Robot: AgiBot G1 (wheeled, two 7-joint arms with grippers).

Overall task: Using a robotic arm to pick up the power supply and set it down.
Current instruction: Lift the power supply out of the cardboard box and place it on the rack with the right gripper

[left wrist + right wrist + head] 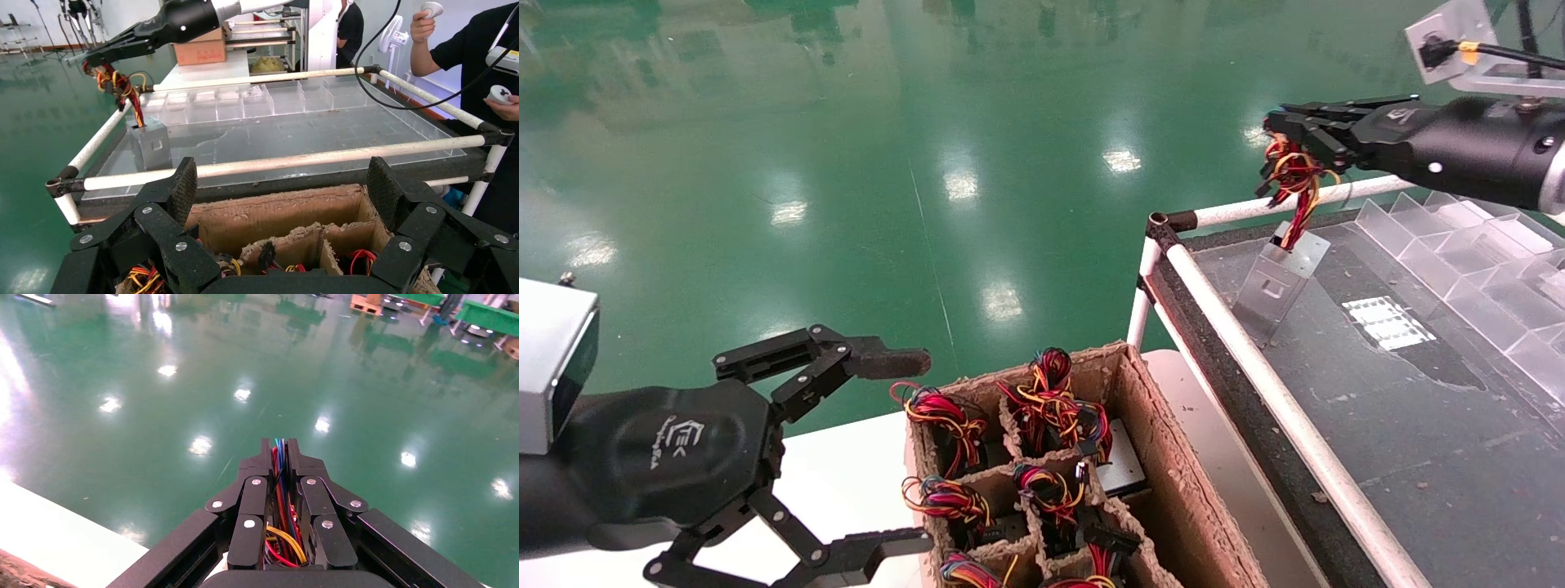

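My right gripper (1275, 131) (279, 447), the robotic arm with the yellow-tagged cable, is shut on the red, yellow and black wire bundle (1294, 175) of the power supply (1275, 282). The silver-grey box hangs tilted from those wires at the far left corner of the work table. Whether its lower end touches the surface I cannot tell. The left wrist view shows the same box (150, 144) below the right gripper (92, 58). The box itself is hidden in the right wrist view; only wires (280, 496) show between the fingers. My left gripper (919, 449) (283, 184) stays open beside the cardboard box.
A cardboard box (1173, 490) (275, 214) with dividers holds several more wired power supplies. The work table has white tube rails (1254, 359) and clear plastic dividers (1459, 245) at the right. A person with controllers (477, 55) stands beyond the table. Green floor lies to the left.
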